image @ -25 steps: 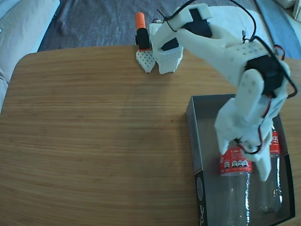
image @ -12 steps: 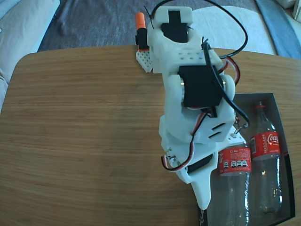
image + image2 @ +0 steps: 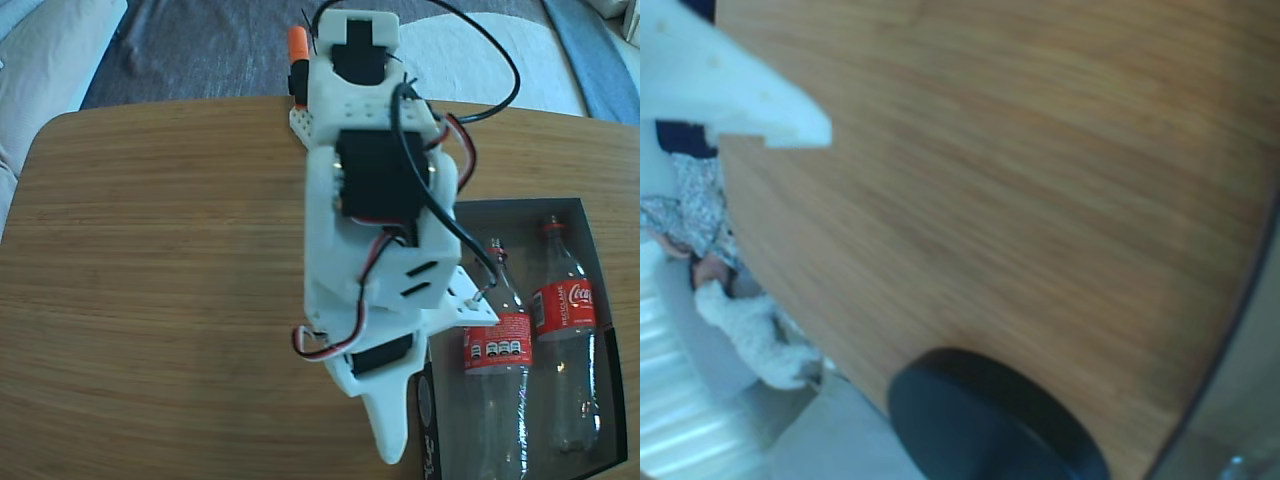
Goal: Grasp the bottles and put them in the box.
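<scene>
Two clear bottles with red labels lie side by side in the dark grey box point(image 3: 590, 214) at the right of the fixed view, necks pointing away from the near edge. The left bottle point(image 3: 497, 345) is beside the arm; the right bottle point(image 3: 566, 300) is by the far wall. My gripper point(image 3: 395, 440) hangs above the table just left of the box, apart from both bottles, pointing at the near table edge. It looks open and holds nothing. The wrist view shows one white finger point(image 3: 740, 90) over bare wood with nothing against its tip.
The arm's base and an orange-topped part with a white perforated piece point(image 3: 305, 105) stand at the table's far edge. A wide stretch of wooden table point(image 3: 160, 260) spreads to the left. A dark round shape point(image 3: 990, 420) fills the bottom of the wrist view.
A second ago my gripper was down over the left bottle inside the box. Since then the arm has lifted and swung left out of the box, and the bottle stays there.
</scene>
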`<act>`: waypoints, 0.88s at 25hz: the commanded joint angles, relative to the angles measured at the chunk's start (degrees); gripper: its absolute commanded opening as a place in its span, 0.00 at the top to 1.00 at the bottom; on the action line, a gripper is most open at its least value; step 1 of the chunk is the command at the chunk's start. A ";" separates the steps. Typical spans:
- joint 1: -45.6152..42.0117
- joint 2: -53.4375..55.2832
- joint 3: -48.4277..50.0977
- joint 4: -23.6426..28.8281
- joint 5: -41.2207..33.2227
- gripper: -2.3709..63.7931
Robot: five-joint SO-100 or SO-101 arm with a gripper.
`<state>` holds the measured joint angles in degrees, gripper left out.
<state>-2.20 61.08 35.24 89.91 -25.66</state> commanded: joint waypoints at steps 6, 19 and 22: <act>1.67 12.92 8.26 -0.26 0.26 0.16; 2.20 30.15 29.79 -11.25 4.31 0.31; 2.20 33.22 33.40 -12.92 6.33 0.42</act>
<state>0.00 89.47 68.38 78.05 -20.21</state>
